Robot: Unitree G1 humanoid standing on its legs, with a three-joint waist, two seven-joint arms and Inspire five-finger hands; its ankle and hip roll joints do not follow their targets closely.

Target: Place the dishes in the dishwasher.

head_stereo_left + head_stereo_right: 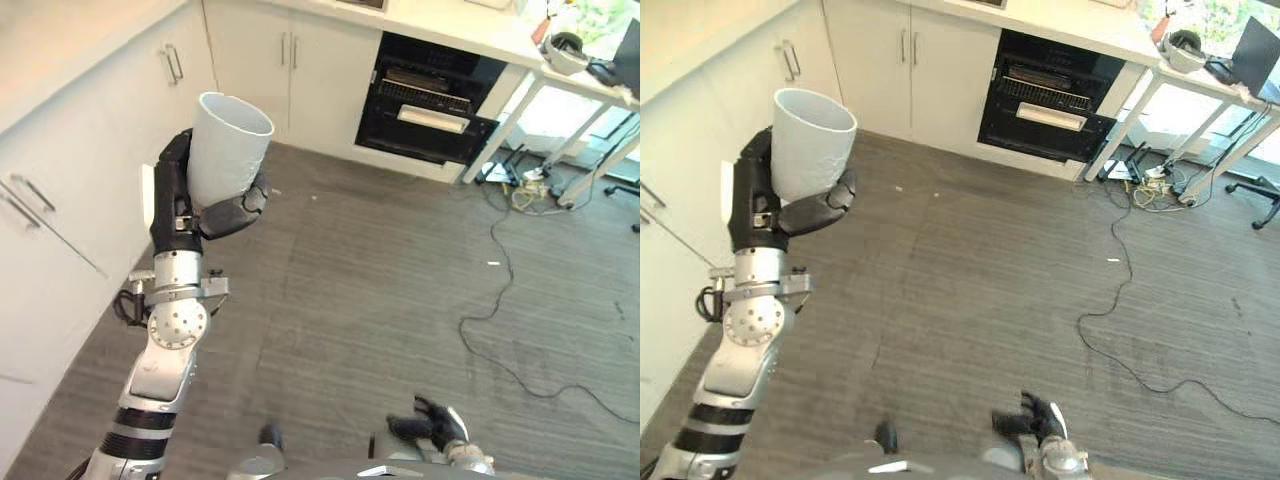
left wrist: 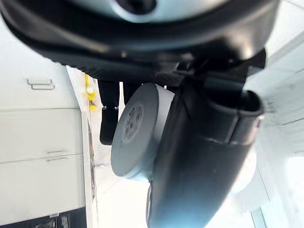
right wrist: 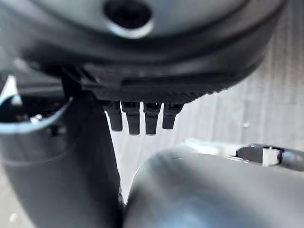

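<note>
The left hand (image 1: 190,200) is holding a white cup (image 1: 228,148) upright in the air, with the open mouth facing up. The fingers (image 1: 172,165) are wrapping around the back of the cup wall, and the thumb (image 1: 235,212) is curling across its lower front, so the cup is sitting clamped between them. In the left wrist view, the cup's flat base (image 2: 137,133) is showing past the dark thumb, with the fingers lying against its side.

The cup is hanging above the grey wood-grain floor (image 1: 380,280), just beside a run of white cabinets (image 1: 70,150) on the robot's left. It is standing well apart from the dishwasher (image 1: 425,100), which is sitting open in the far cabinet row under a pale counter (image 1: 450,22). The dishwasher's dark interior is showing racks, and its door is resting lowered in front.

The right hand (image 1: 435,425) is hanging low at the bottom edge of the head views, above the floor and touching nothing. In the right wrist view, its fingers (image 3: 133,118) are pointing straight out in a row, relaxed and holding nothing.

To the right of the dishwasher, a white-legged desk (image 1: 580,75) is standing by the window. A loose black cable (image 1: 495,290) is trailing from beneath it across the floor.
</note>
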